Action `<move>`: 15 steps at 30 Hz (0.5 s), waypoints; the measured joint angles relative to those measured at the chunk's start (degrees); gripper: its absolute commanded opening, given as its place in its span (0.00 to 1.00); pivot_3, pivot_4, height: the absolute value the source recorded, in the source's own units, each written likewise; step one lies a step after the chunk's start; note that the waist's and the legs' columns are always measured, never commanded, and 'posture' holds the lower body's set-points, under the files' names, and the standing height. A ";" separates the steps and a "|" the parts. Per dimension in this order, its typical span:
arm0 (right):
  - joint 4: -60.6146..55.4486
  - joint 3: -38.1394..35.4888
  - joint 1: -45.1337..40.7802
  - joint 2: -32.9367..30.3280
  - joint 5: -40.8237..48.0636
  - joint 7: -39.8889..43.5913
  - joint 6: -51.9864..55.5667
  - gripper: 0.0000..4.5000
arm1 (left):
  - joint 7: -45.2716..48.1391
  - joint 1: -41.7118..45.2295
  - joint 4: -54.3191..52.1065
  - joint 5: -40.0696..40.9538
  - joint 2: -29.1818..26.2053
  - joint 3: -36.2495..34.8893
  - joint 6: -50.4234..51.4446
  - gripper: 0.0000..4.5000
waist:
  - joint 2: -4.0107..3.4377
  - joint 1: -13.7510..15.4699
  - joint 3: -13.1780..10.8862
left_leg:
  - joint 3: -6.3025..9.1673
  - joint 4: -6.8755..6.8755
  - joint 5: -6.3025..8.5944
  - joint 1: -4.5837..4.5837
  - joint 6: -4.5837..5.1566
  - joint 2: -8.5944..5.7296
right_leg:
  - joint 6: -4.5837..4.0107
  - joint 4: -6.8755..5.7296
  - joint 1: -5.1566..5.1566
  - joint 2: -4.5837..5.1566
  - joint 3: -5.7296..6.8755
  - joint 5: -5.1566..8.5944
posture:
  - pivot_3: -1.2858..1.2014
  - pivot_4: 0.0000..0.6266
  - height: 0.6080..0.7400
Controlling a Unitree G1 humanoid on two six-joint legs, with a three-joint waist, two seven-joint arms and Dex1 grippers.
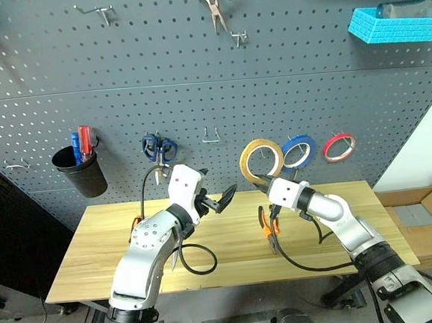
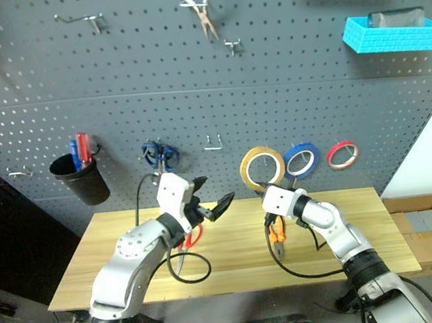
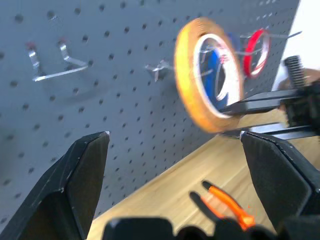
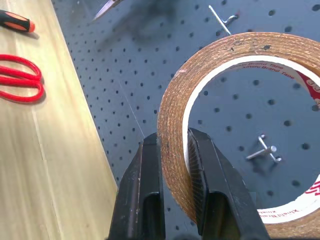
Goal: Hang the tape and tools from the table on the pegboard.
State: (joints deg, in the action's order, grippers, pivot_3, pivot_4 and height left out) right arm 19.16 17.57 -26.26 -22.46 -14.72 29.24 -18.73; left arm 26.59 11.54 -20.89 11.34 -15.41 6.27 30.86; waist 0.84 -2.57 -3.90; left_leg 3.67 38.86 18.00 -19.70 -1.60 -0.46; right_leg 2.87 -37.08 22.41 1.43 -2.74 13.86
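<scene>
Right gripper [image 4: 172, 150] pinching yellow tape [image 1: 261, 159] rim, held against pegboard [image 1: 194, 73]. Left gripper [image 1: 217, 199] spread wide, empty, near tape.

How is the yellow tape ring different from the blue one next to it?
The yellow tape is pinched by the right claw in front of the pegboard; the blue tape hangs on the board with no claw on it. The yellow ring looks larger than the blue. Both are thin rings with wide hollow centres.
</scene>
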 measured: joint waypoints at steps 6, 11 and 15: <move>4.02 -0.01 -3.41 0.12 0.41 3.48 0.63 0.18 | 0.49 0.82 2.29 -0.01 -0.02 0.79 -0.95 1.00 | 0.00 -0.53 0.00 | 0.02 0.00 0.00 0.07 0.00 0.04 | -0.04 -0.04 -0.07 -0.04 0.03 0.02 | 0.50 0.03 1.00; 4.80 -0.35 -3.72 0.09 1.87 4.91 1.43 0.51 | 0.53 1.15 2.38 0.00 -0.17 0.79 -1.25 1.00 | 0.00 -0.64 0.00 | 0.17 0.00 0.00 0.07 0.00 0.04 | -0.04 -0.03 -0.07 -0.03 0.02 0.02 | 0.50 0.04 1.00; 4.65 -0.72 -3.26 -0.21 2.49 5.32 2.06 0.80 | 0.56 1.09 2.38 0.00 -0.31 0.79 -1.26 1.00 | 0.00 -0.64 0.00 | 0.24 0.00 0.00 0.07 0.00 0.04 | -0.04 -0.04 -0.08 -0.03 0.04 0.02 | 0.50 0.05 1.00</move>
State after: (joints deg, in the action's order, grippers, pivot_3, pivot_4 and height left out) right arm 23.81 16.85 -29.51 -22.67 -12.22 34.56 -16.68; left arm 27.14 12.63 -18.51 11.34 -15.72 7.06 29.60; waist 0.84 -3.21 -3.90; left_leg 3.91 38.86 18.00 -19.63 -1.60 -0.42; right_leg 2.84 -37.12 22.33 1.40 -2.70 13.88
